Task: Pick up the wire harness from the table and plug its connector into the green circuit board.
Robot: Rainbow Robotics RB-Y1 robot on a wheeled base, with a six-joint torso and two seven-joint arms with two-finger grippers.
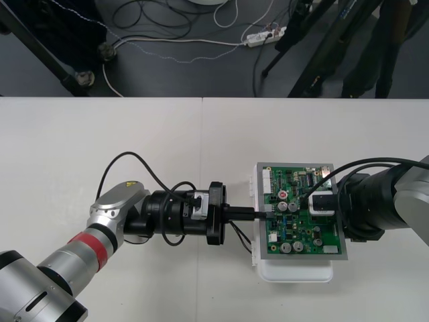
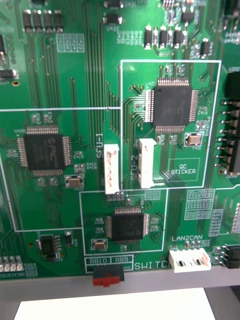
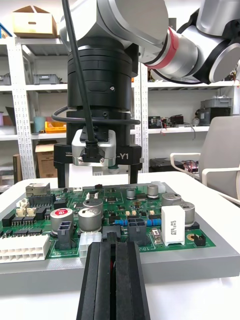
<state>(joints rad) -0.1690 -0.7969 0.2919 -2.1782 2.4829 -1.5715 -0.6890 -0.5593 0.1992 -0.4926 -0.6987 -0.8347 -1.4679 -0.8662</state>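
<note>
Green rectangular circuit board (image 1: 303, 236) on white plastic base (image 1: 295, 272) is being shown right of centre in the front view, on the plain light worktop (image 1: 100, 147).

Left gripper (image 1: 257, 213), black and two-fingered, is being reached in from the lower left of the frame on the silver red-ringed arm. It is lying nearly level, with its tips being pressed to the board's left edge. Its jaws are being held closed.

Small wire harness: its thin dark wires (image 1: 243, 239) are being trailed in a loop just below the left fingers, beside the base's left edge. In the left wrist view the small black plug (image 3: 111, 233) is being gripped at the tips of the left gripper (image 3: 114, 246), at the board's near edge, just beside a white connector (image 3: 90, 241). Whether the plug is seated cannot be told.

Right gripper (image 1: 320, 202) is being reached in from the right edge of the frame and hung over the board's right half. In the left wrist view it (image 3: 97, 184) is being stood upright over the board's far side, black fingers (image 3: 134, 174) wide apart. Its jaws are open and nothing is being gripped.

In the right wrist view the board (image 2: 75, 90) is being viewed close up, with square black chips (image 2: 172, 105) and white pin headers (image 2: 111, 169).
</note>
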